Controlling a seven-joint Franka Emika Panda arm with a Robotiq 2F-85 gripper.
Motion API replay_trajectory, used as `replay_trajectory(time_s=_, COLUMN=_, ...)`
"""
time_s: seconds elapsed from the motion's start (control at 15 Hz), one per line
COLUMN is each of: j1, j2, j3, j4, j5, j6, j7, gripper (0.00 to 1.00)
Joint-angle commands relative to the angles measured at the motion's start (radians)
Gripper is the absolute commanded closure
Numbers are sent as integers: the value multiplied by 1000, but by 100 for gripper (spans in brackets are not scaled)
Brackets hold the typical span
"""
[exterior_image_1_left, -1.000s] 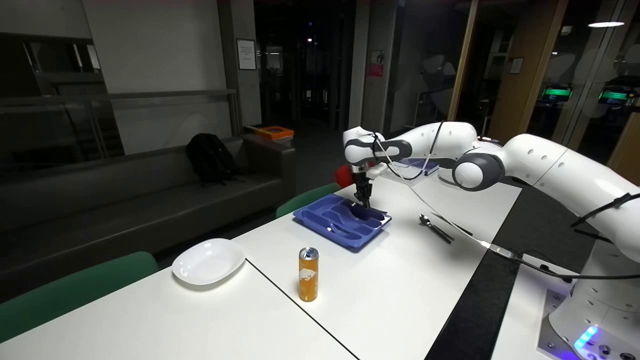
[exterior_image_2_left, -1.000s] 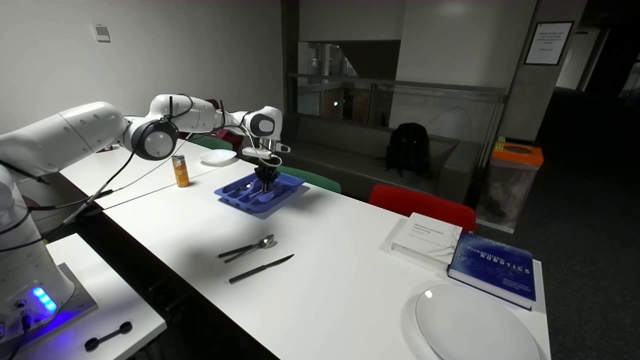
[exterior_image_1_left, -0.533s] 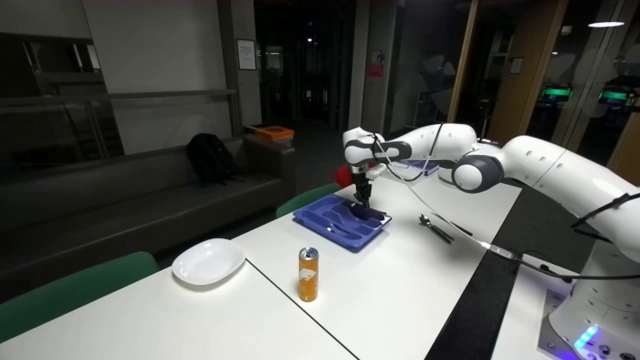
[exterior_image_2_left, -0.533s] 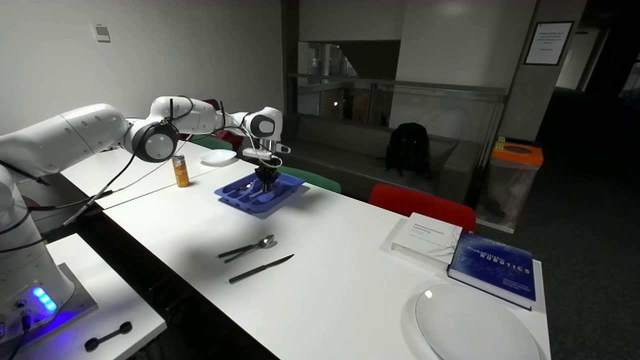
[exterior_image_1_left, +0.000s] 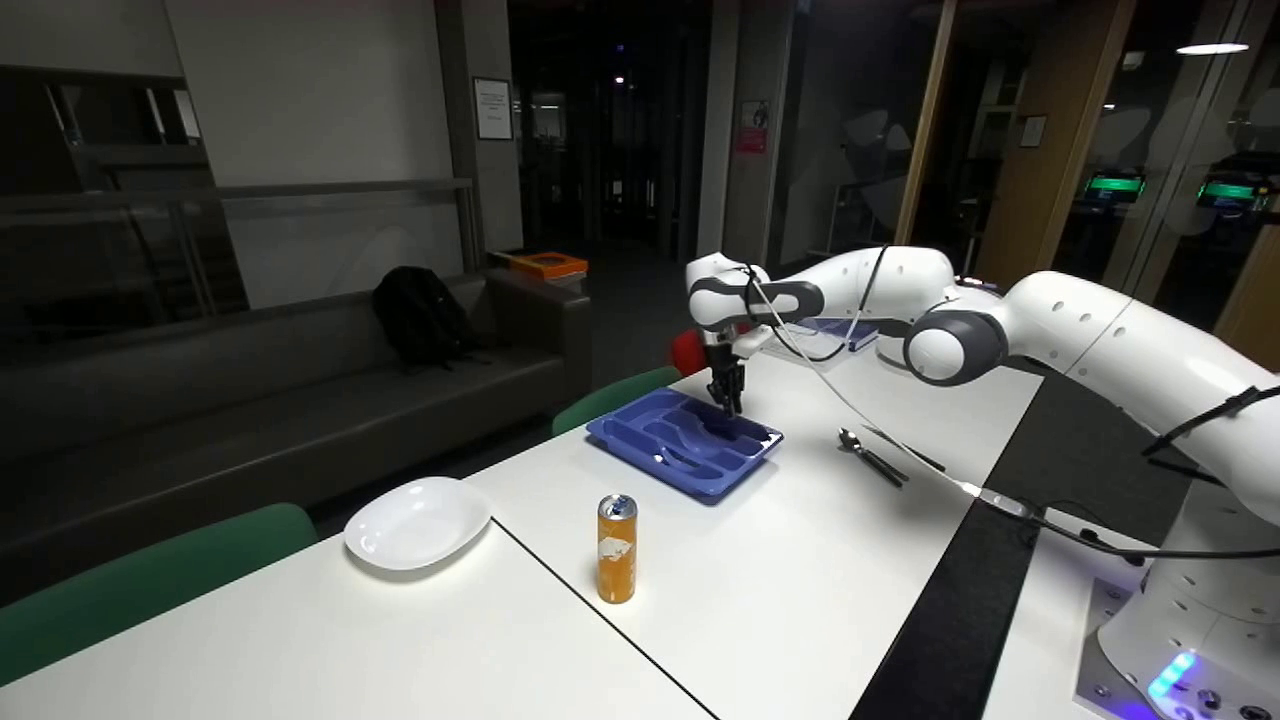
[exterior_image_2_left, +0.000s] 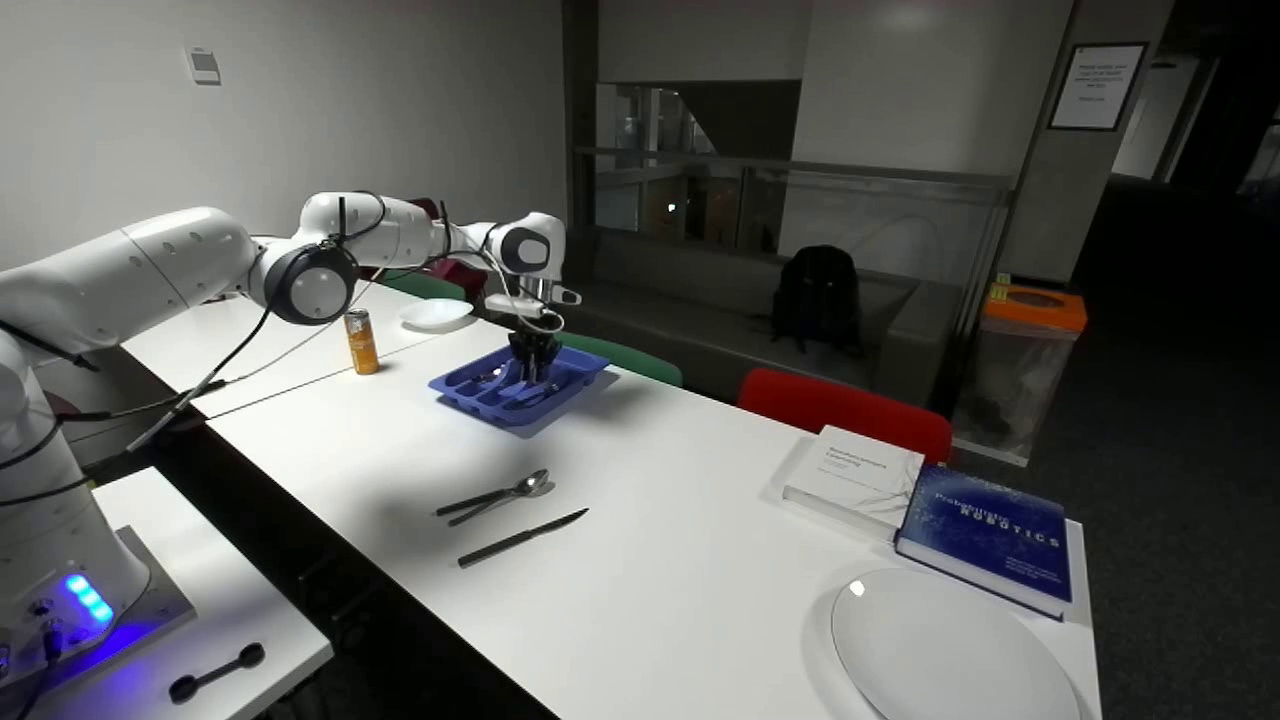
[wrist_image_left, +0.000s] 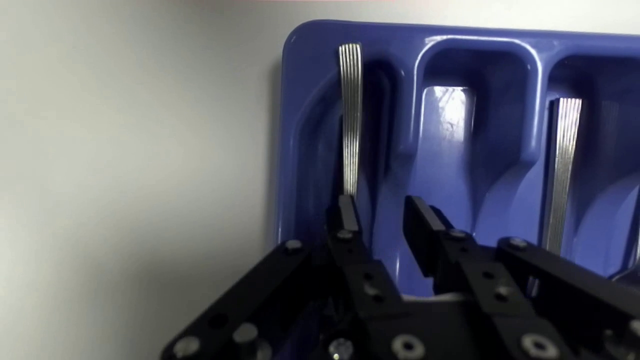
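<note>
My gripper (wrist_image_left: 379, 212) points down at the blue cutlery tray (wrist_image_left: 320, 37), its jaws parted by a modest gap with nothing between them. Just beneath the left finger in the wrist view lies a silver, striped utensil (wrist_image_left: 351, 120), in the leftmost compartment; its lower part is hidden by the finger. A second silver utensil (wrist_image_left: 564, 160) lies in a compartment further right. In both exterior views the gripper (exterior_image_1_left: 732, 406) stands low over one end of the tray (exterior_image_1_left: 690, 482), with its fingertips within the tray's outline. Whether they touch the tray floor, I cannot tell.
An orange can (exterior_image_1_left: 617, 560) stands near the tray, with a white bowl (exterior_image_1_left: 415, 525) beyond. A spoon (exterior_image_2_left: 528, 484) and a knife (exterior_image_2_left: 525, 536) lie on the table. Two books (exterior_image_2_left: 985, 535) and a large white plate (exterior_image_2_left: 945, 650) occupy one table end.
My gripper's fingers have moved apart. A utensil between them has been let go and dropped into the tray compartment. The arm has barely shifted; the tray stays put.
</note>
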Motion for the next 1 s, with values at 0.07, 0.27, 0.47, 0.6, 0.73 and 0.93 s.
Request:
replay_trajectory(time_s=0.07, j1=-16, j2=21, j3=11, j4=59, j5=16, j6=-45, j7=-21, gripper=29)
replay_trajectory(time_s=0.27, j1=-13, j2=16, j3=10, j4=56, j5=14, j6=-40, j7=-18, gripper=5)
replay_trajectory(time_s=0.47, j1=-4, j2=-6, j3=9, j4=46, j5=10, j6=-30, j7=-11, gripper=0)
replay_trajectory(time_s=0.6, j1=5, j2=-30, j3=9, j4=36, j5=8, j6=-37, j7=-4, gripper=0)
replay_trajectory(time_s=0.73, j1=12, j2=-55, j3=10, j4=30, j5=11, j6=-44, j7=14, gripper=0)
replay_trajectory(time_s=0.93, j1=17, j2=-88, j3=17, j4=23, j5=25, j6=-28, j7=59, gripper=0)
